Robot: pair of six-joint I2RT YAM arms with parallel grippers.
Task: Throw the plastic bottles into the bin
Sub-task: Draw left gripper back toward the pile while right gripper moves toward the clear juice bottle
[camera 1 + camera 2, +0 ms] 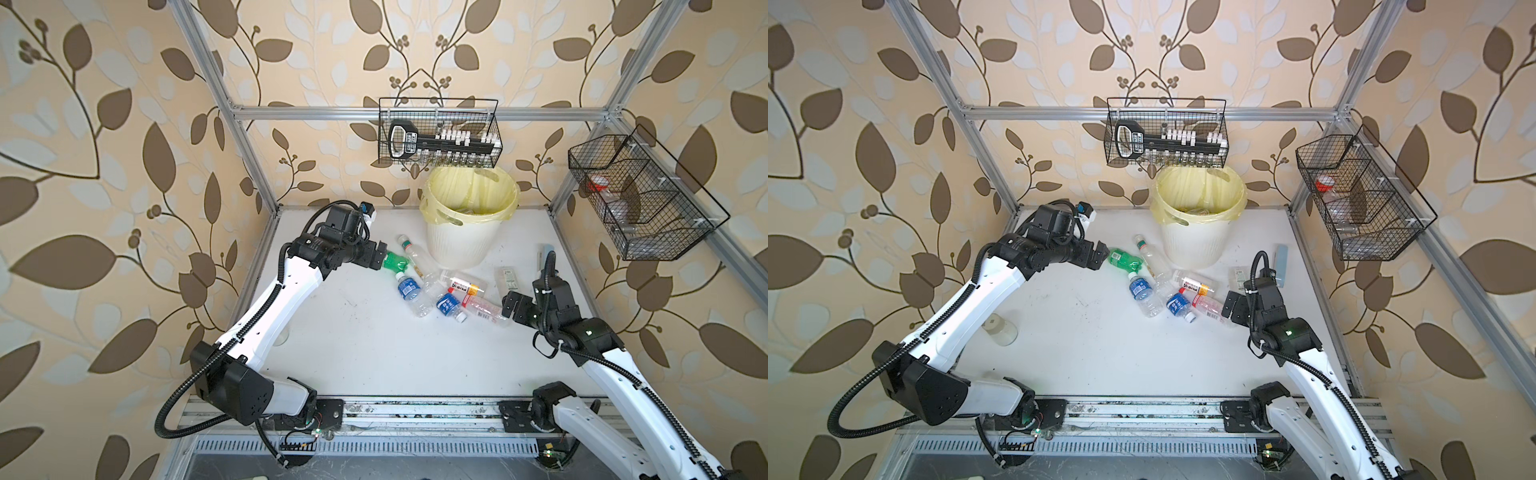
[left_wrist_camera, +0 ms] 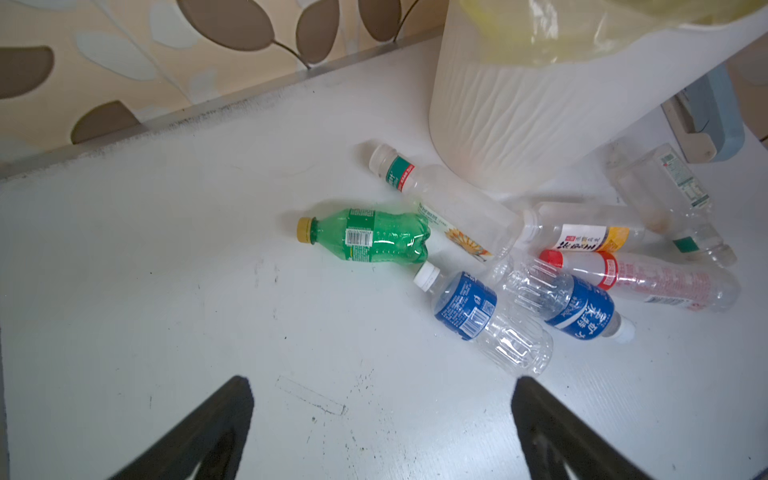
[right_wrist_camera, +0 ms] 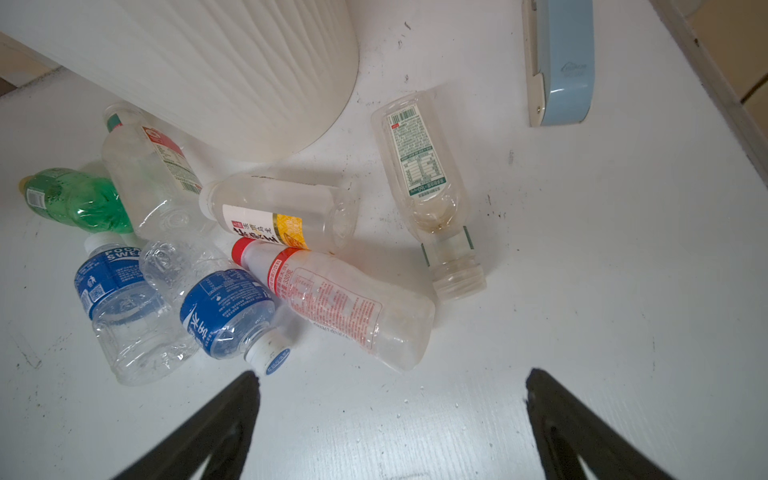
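- Left gripper [image 2: 382,381]: jaws spread wide, nothing between them, over the bare white table [image 2: 166,270].
- Small green plastic bottle with yellow cap [image 2: 374,237]: on its side on the table, between the left gripper and the bin, just beyond the fingertips. We judge it the next pick, with the left arm nearer.
- Long axis: roughly parallel to the line joining the 2 left fingertips, so we expect a wrist turn before closing.
- Right gripper [image 3: 392,374]: jaws apart, empty, near a red-capped clear plastic bottle [image 3: 332,307].
- Round cream ribbed bin with yellow liner [image 1: 457,247]: upright at the table's back.
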